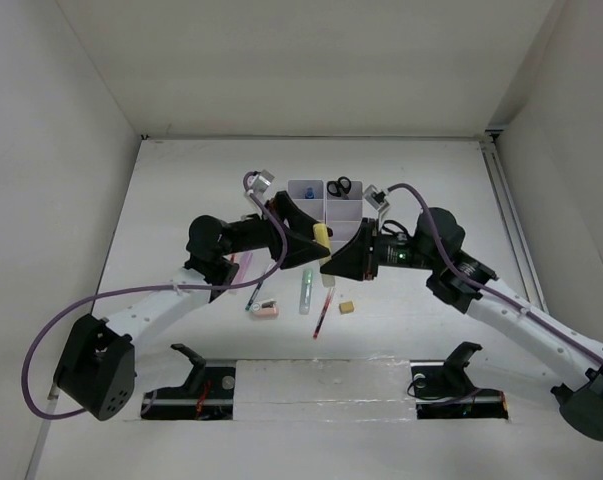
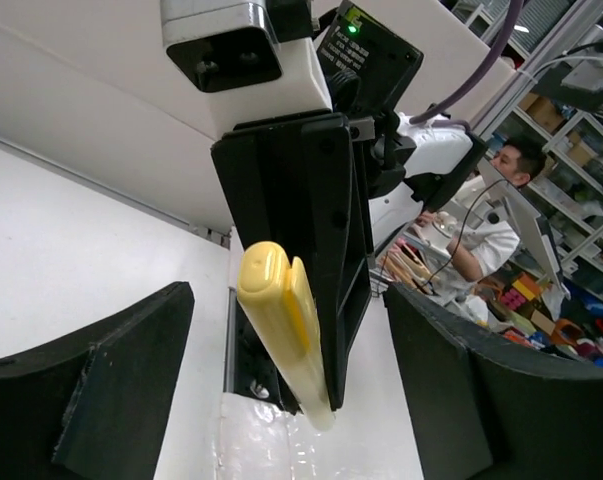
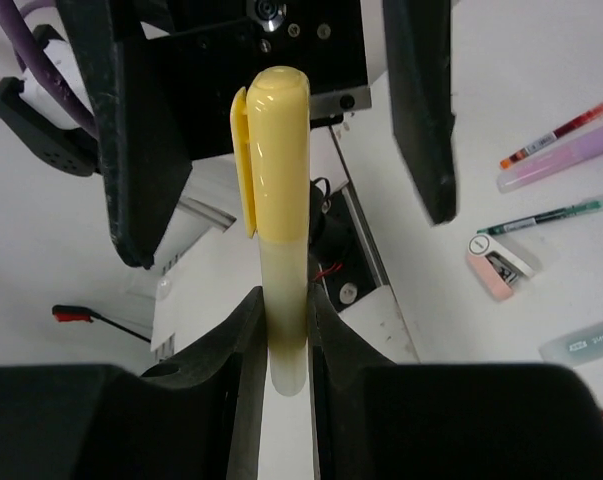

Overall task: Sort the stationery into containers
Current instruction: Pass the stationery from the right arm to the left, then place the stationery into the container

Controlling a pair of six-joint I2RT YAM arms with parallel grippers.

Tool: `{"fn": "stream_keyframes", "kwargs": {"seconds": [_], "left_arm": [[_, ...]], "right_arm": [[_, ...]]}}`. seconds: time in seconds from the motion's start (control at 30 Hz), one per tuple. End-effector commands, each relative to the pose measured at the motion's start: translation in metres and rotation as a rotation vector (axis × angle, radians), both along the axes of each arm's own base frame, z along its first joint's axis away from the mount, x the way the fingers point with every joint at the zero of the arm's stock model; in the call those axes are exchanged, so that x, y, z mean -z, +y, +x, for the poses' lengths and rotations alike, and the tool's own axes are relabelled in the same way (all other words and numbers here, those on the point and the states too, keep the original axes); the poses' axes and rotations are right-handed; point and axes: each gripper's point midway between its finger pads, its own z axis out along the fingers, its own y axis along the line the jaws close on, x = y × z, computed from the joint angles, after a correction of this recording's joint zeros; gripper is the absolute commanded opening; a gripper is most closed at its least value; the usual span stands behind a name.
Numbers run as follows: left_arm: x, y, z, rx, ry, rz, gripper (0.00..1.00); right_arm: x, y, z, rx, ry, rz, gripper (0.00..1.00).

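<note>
A yellow marker is held above the table between the two arms. My right gripper is shut on its pale lower barrel, and its yellow cap sticks out. My left gripper is open, with its fingers on either side of the cap and not touching it. The marker shows between them in the left wrist view. The white organiser stands just behind, with black-handled scissors and a blue-capped item in its back compartments.
On the table in front lie a pink stapler, a dark pen, a clear green marker, a red pen, a tan eraser cube and a pink marker. White walls close in the table.
</note>
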Motion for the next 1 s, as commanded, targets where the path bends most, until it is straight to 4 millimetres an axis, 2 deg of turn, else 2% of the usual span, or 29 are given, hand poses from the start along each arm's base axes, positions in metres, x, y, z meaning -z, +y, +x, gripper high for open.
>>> {"fn": "stream_keyframes", "kwargs": {"seconds": [0.0,0.1,0.2,0.23,0.3,0.33,0.37,0.4,0.43,0.47,0.5,0.53,0.6,0.63,0.67,0.7,0.8,0.87,0.9,0.93,0.97], "left_arm": [[-0.019,0.007,-0.014,0.021,-0.094,-0.041,0.73],[-0.022,0.007,-0.012,0.012,-0.090,-0.044,0.50],[-0.027,0.006,-0.009,-0.001,-0.092,-0.045,0.33],[-0.029,0.005,-0.008,-0.004,-0.096,-0.043,0.18],[-0.030,0.005,-0.003,-0.024,-0.093,-0.041,0.00],[-0.028,0.004,-0.003,-0.024,-0.083,-0.034,0.00],[-0.029,0.005,-0.002,-0.036,-0.088,-0.034,0.00],[-0.029,0.005,-0.001,-0.042,-0.106,-0.034,0.00],[-0.035,0.006,0.002,-0.075,-0.118,-0.042,0.00],[-0.030,0.003,0.010,-0.100,-0.095,-0.007,0.00],[-0.031,0.004,0.016,-0.138,-0.102,0.011,0.00],[-0.029,0.004,0.036,-0.242,-0.141,0.033,0.00],[-0.027,0.005,0.058,-0.347,-0.133,0.104,0.00],[-0.022,0.006,0.072,-0.406,-0.137,0.134,0.00],[-0.015,0.010,0.098,-0.524,-0.149,0.174,0.00],[-0.014,0.012,0.110,-0.576,-0.149,0.202,0.00],[0.000,0.023,0.154,-0.765,-0.164,0.274,0.00],[0.005,0.028,0.173,-0.852,-0.175,0.285,0.00],[0.017,0.031,0.188,-0.909,-0.163,0.313,0.00],[0.016,0.031,0.195,-0.932,-0.183,0.301,0.00],[0.024,0.031,0.203,-0.951,-0.192,0.325,0.00]], "right_arm": [[-0.040,0.007,0.003,-0.011,-0.102,0.096,0.00],[-0.042,0.010,0.002,-0.020,-0.101,0.107,0.00],[-0.039,0.012,0.003,-0.020,-0.094,0.101,0.00],[-0.039,0.012,0.003,-0.020,-0.094,0.101,0.00],[-0.039,0.012,0.003,-0.020,-0.094,0.101,0.00],[-0.039,0.012,0.003,-0.020,-0.094,0.101,0.00],[-0.042,0.010,0.002,-0.020,-0.101,0.107,0.08],[-0.042,0.010,0.004,-0.009,-0.101,0.107,0.29],[-0.042,0.010,0.005,0.000,-0.101,0.108,0.55],[-0.041,0.008,0.009,0.030,-0.101,0.110,1.00],[-0.041,0.005,0.010,0.058,-0.100,0.109,1.00],[-0.034,0.000,0.016,0.103,-0.082,0.076,1.00],[-0.018,-0.015,0.044,0.279,-0.057,0.017,1.00],[-0.014,-0.027,0.050,0.361,-0.056,-0.007,1.00],[0.006,-0.040,0.057,0.452,-0.005,-0.084,1.00],[0.012,-0.063,0.079,0.635,0.000,-0.123,1.00],[0.025,-0.099,0.079,0.787,0.015,-0.177,1.00],[0.020,-0.109,0.068,0.787,-0.006,-0.163,1.00],[0.022,-0.113,0.064,0.786,-0.009,-0.177,1.00],[0.020,-0.116,0.060,0.786,-0.011,-0.173,1.00],[0.016,-0.121,0.054,0.787,-0.019,-0.158,1.00]]}}
